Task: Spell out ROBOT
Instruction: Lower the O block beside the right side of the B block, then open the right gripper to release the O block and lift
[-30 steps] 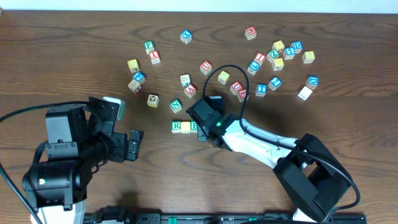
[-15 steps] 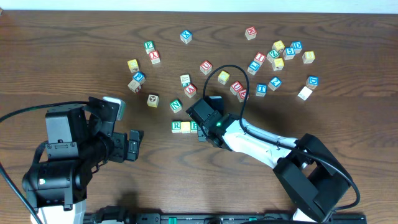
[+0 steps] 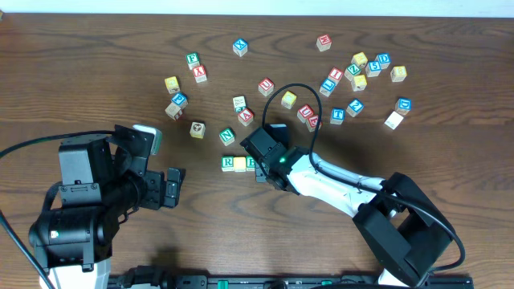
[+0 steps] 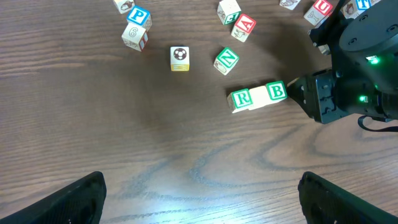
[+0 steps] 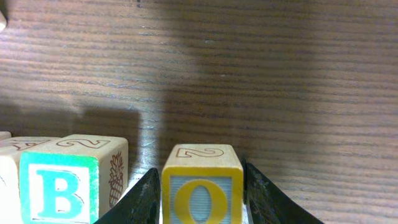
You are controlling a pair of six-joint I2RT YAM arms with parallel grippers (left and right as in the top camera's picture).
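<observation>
A row of letter blocks lies mid-table: a green R block (image 3: 228, 163) (image 4: 241, 98), a yellow block (image 3: 239, 163) and a green B block (image 3: 250, 162) (image 4: 276, 91) (image 5: 60, 183). My right gripper (image 3: 262, 166) (image 5: 200, 202) is part open around a yellow O block (image 5: 202, 186). That block stands just right of the B block, with a narrow gap between them. In the overhead and left wrist views the gripper hides the O block. My left gripper (image 3: 171, 189) (image 4: 202, 202) is open and empty over bare wood to the left of the row.
Several loose letter blocks lie scattered across the far half of the brown wooden table (image 3: 96, 96), among them an N block (image 3: 227, 136) (image 4: 226, 60) and an A block (image 4: 244, 25) just behind the row. The right arm's black cable (image 3: 293, 90) loops above the blocks.
</observation>
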